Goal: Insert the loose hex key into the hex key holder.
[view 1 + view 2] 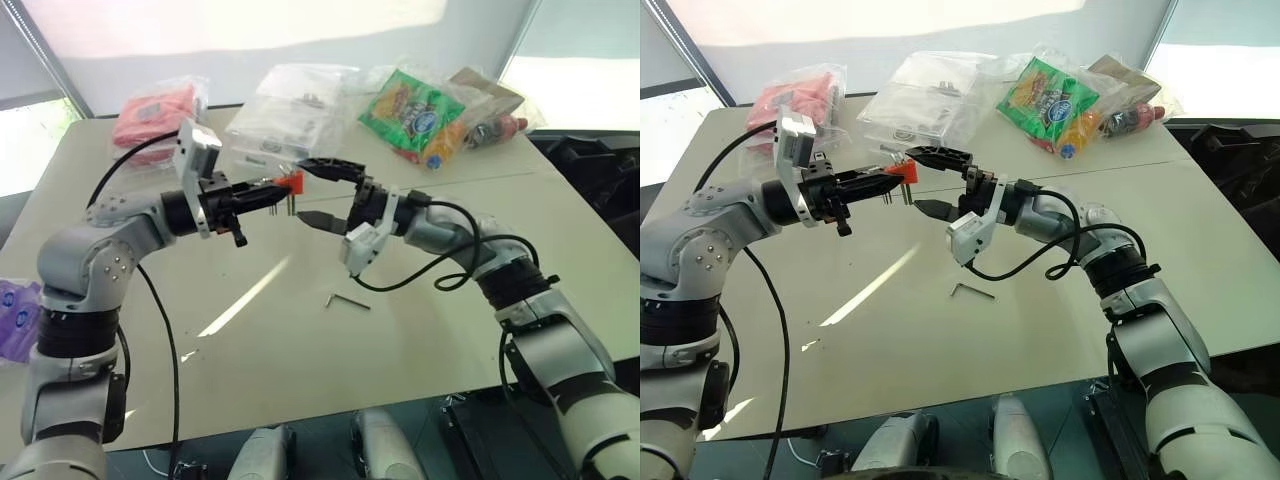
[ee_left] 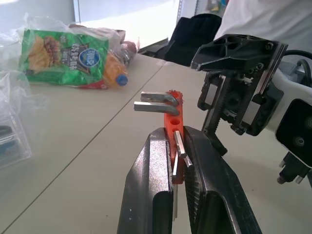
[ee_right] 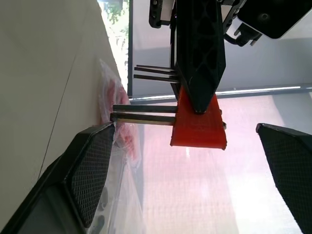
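Holder (image 1: 290, 182) pinched in left fingers (image 2: 168, 195); right fingers (image 3: 92, 170) spread wide around it.

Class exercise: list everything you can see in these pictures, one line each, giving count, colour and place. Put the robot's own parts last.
hex key holder: one, orange-red with grey keys sticking out, held above the table
loose hex key: one, grey, lying on the table below the grippers
table: one, cream
red packet: one, in clear plastic, far left corner
clear bags: several, far middle
green snack bag: one, far right
left gripper: one, black, shut on the holder
right gripper: one, black, open beside the holder
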Tool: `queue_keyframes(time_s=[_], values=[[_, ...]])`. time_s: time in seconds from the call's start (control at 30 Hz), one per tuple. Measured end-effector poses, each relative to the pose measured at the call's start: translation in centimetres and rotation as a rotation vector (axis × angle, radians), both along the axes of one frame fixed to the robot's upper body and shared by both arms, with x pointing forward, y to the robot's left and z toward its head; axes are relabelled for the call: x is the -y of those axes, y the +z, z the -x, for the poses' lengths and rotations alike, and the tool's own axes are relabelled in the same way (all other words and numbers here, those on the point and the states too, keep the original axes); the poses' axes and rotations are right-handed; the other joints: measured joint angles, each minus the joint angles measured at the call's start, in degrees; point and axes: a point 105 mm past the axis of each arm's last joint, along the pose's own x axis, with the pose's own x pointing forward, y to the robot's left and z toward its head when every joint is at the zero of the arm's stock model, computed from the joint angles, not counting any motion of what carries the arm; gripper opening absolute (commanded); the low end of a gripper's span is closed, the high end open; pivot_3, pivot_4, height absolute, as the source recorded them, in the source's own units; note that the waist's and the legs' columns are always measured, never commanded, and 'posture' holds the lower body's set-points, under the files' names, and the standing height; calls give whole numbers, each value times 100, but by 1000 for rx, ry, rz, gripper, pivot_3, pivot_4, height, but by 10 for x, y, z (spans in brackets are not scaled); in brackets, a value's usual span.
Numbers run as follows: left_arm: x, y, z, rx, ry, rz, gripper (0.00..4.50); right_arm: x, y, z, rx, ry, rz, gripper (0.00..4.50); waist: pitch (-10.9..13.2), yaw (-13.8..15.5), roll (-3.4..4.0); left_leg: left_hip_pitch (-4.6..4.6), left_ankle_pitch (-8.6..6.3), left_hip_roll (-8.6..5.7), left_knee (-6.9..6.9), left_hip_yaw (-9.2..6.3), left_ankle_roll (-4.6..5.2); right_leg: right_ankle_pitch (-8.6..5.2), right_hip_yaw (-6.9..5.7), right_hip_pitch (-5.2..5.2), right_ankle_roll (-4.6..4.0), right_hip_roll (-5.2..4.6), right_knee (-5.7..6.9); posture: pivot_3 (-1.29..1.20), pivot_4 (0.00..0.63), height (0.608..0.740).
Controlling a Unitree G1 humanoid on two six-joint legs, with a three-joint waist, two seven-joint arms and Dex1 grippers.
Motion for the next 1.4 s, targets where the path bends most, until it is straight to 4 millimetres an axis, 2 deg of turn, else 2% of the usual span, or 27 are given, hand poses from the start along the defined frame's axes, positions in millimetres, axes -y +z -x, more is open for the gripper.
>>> queue_keyframes(time_s=[0.1, 0.17, 0.23, 0.3, 0.33, 0.47, 0.57, 0.67, 0.93, 1.03, 1.27, 1.4], values=[[0, 2, 1, 32, 13, -8, 0, 9, -6, -12, -165, -78, -13, 4473, 0, 7, 0, 0, 0, 0, 2, -1, 0, 0, 0, 3, 0, -2, -1, 0, 150, 740], [-1, 3, 1, 51, 33, -10, 0, 24, -22, -26, -441, -188, -55, 4473, 0, 38, 0, -4, -1, 1, 8, -5, 3, 0, 0, 6, 0, -4, -2, 0, 150, 740], [-3, 2, 2, 60, 51, -9, 0, 42, -45, -30, -806, -273, -97, 4473, 0, 64, 1, -21, -3, 1, 21, -15, 5, 0, -1, 1, 0, -5, -2, 0, 150, 740], [-4, 0, 4, 72, 72, -11, 0, 57, -64, -16, -1185, -308, -84, 4473, 2, 83, 7, -75, -10, 1, 66, -26, 18, 0, -6, -35, 0, -9, 11, 0, 150, 740], [-6, -3, 4, 67, 86, -9, 0, 60, -68, -8, -1296, -320, -68, 4473, 3, 93, 7, -80, -11, -1, 71, -25, 19, 1, -6, -37, 1, -12, 10, 0, 150, 740], [-4, -5, 7, 78, 100, -7, 0, 66, -74, 21, -1570, -356, 14, 4473, 2, 124, 6, -78, -19, -1, 73, -26, 34, 1, -9, -35, 1, -15, 9, 0, 150, 740], [-3, -6, 8, 81, 107, -10, 0, 66, -92, 36, -1670, -377, 49, 4473, 2, 168, 6, -77, -27, -1, 72, -17, 47, 1, -9, -38, 1, -16, 8, 0, 150, 740], [-4, -7, 8, 80, 115, -10, 0, 66, -108, 41, -1708, -420, 61, 4473, 2, 232, 5, -78, -24, -2, 78, -12, 42, 1, -8, -39, 2, -18, 8, 0, 150, 740], [-7, -11, 10, 67, 141, -26, 0, 52, -133, 33, -1580, -519, 41, 4473, 1, 240, 3, -77, -13, -4, 79, -9, 22, 1, -9, -38, 2, -19, 9, 0, 150, 740], [-7, -9, 12, 75, 146, -24, 0, 50, -136, 33, -1521, -521, 53, 3629, 0, 237, 1, -70, -12, -3, 79, -9, 21, 1, -9, -31, 2, -17, 9, 0, 150, 740], [-8, -9, 14, 79, 163, -22, 0, 47, -140, 35, -1450, -508, 100, 100, -3, 247, -3, -55, -13, -3, 80, -13, 22, 1, -13, -10, 2, -11, 7, 0, 150, 740], [-7, -7, 15, 88, 164, -24, 0, 49, -139, 29, -1427, -526, 103, 37, -7, 253, -8, -53, -12, -4, 83, -17, 21, 1, -16, -4, 2, -12, 5, 0, 150, 740]])
